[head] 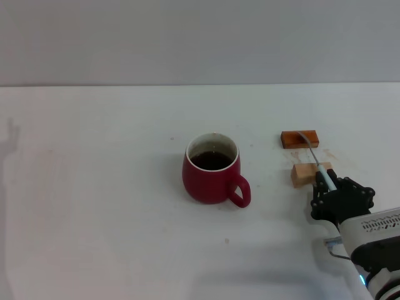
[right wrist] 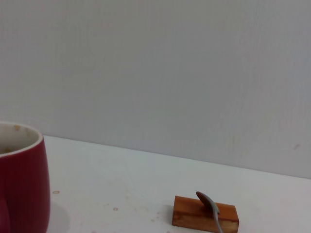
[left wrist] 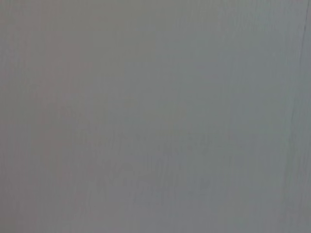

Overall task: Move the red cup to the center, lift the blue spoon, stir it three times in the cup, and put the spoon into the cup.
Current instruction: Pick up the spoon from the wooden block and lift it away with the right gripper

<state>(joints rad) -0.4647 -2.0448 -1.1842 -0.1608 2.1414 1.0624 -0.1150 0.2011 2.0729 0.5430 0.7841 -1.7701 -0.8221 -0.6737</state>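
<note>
Here the red cup (head: 211,176) stands upright near the middle of the white, matte bench (head: 94,206). It is a rounded, bulbous glazed mug, dark red outside with a white inner rim, and its loop handle faces the robot's right and slightly toward the robot. It holds dark liquid with a level surface. To its right lie two small rectangular wooden blocks set one behind the other: a reddish-brown block (head: 299,139) farther from the robot and a paler tan block (head: 304,174) nearer to it. The blue spoon (head: 310,152) spans both blocks, its long axis running away from the robot; the silver metal bowl rests on the reddish-brown block and the pale blue handle end passes over the tan block toward the robot. The right hand (head: 329,185), black and blocky, sits at the handle end just beside the tan block; its fingers are closed around the handle tip. In the right wrist view the spoon bowl lies on the reddish-brown block's top face, with the cup wall well apart from it.
</note>
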